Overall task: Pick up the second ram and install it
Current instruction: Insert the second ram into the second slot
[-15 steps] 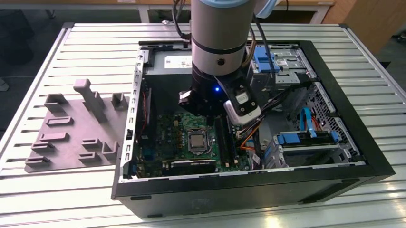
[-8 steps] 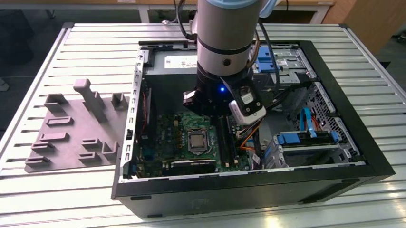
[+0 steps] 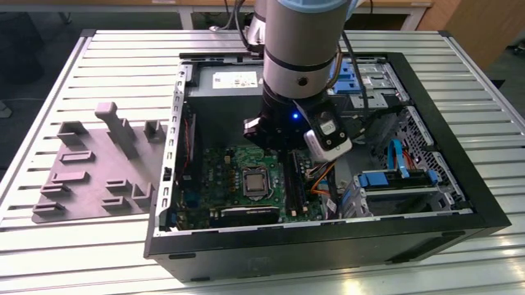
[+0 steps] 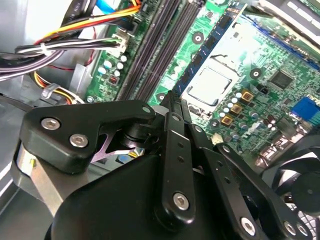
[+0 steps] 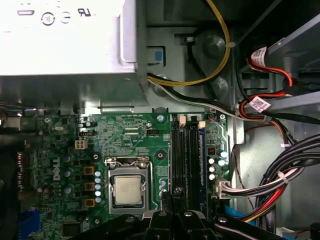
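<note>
The second ram (image 4: 212, 42), a thin dark blue-green stick with black chips, is held on edge above the motherboard, not in a slot. In both wrist views my gripper (image 4: 170, 97) (image 5: 175, 194) has its fingertips pinched together on the near part of the stick. In the exterior view the gripper (image 3: 286, 161) reaches down inside the open computer case (image 3: 459, 178), over the black memory slots (image 3: 297, 184) beside the processor.
Black memory slots (image 4: 160, 45) run alongside the stick. Cable bundles (image 5: 280, 185) and drive bays (image 3: 394, 178) crowd the case on the exterior view's right. The power supply (image 5: 65, 40) lies beyond the board. A grey fixture plate (image 3: 98, 166) with upright posts rests on the slatted table, left of the case.
</note>
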You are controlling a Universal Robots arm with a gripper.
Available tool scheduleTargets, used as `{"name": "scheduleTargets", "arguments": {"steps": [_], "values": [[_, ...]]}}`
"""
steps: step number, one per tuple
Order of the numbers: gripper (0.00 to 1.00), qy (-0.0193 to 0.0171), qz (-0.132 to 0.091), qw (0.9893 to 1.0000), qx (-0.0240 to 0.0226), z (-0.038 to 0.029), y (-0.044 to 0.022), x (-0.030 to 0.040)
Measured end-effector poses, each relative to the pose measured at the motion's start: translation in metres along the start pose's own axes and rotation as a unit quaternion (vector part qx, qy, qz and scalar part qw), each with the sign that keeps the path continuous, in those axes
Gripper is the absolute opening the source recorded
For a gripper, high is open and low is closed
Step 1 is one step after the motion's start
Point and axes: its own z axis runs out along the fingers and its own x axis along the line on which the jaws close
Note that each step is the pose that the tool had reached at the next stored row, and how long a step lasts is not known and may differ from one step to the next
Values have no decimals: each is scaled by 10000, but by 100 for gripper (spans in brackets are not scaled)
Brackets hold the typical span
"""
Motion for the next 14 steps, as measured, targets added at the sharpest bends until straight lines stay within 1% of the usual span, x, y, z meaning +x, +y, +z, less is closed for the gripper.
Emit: {"name": "scheduleTargets", "arguments": {"steps": [7, 14], "values": [[12, 0, 0, 10000, 1, 13, 4, -100], [12, 0, -5, 10000, 0, 41, 5, -153]]}}
